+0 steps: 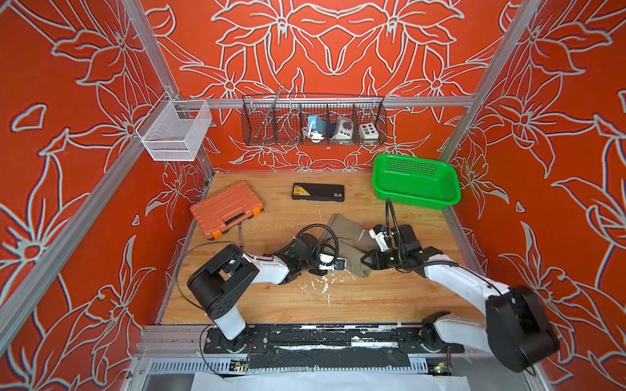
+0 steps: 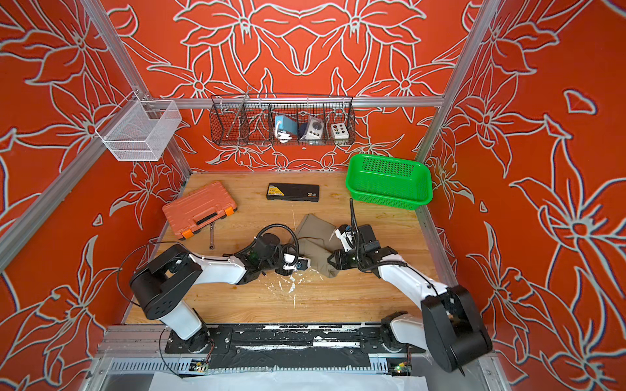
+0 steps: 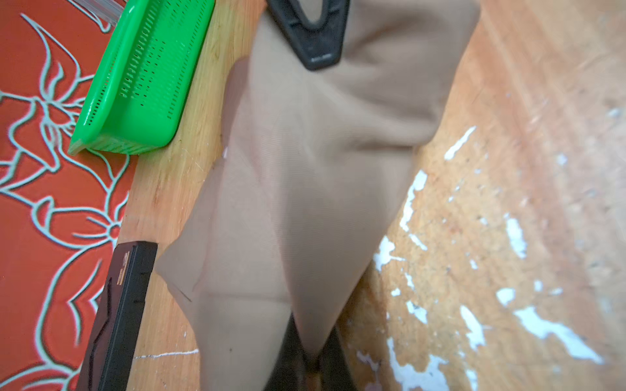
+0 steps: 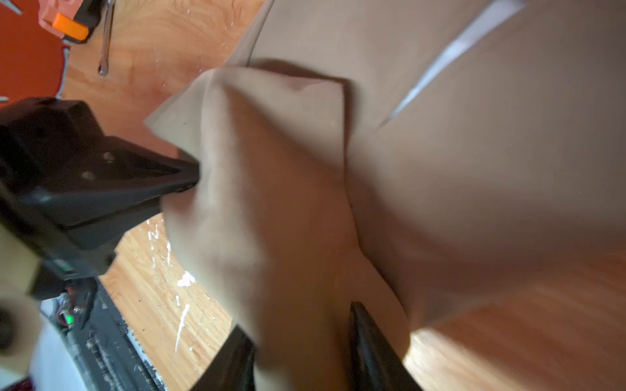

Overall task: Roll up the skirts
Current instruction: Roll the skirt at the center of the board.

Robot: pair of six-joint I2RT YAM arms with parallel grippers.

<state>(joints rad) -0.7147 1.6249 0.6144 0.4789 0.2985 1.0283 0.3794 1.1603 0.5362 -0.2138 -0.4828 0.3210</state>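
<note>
The taupe skirt [image 1: 352, 237] [image 2: 315, 233] lies crumpled and partly folded on the wooden table between the two arms. My left gripper [image 1: 345, 265] [image 2: 306, 264] is at its left near edge, shut on a pinched fold of the cloth [image 3: 305, 186], as the left wrist view [image 3: 313, 365] shows. From the right, my right gripper [image 1: 367, 262] [image 2: 330, 262] meets the same near end. Its jaws stand apart [image 4: 305, 348] with a bunch of skirt [image 4: 440, 152] lying between them. The two grippers' tips are close together, and the cloth under them is hidden.
A green plastic basket [image 1: 416, 182] stands at the back right corner. A black flat case [image 1: 318, 192] lies at the back middle. An orange tool case [image 1: 225, 208] and a wrench [image 1: 240, 233] sit at the left. White paint chips mark the table near the front.
</note>
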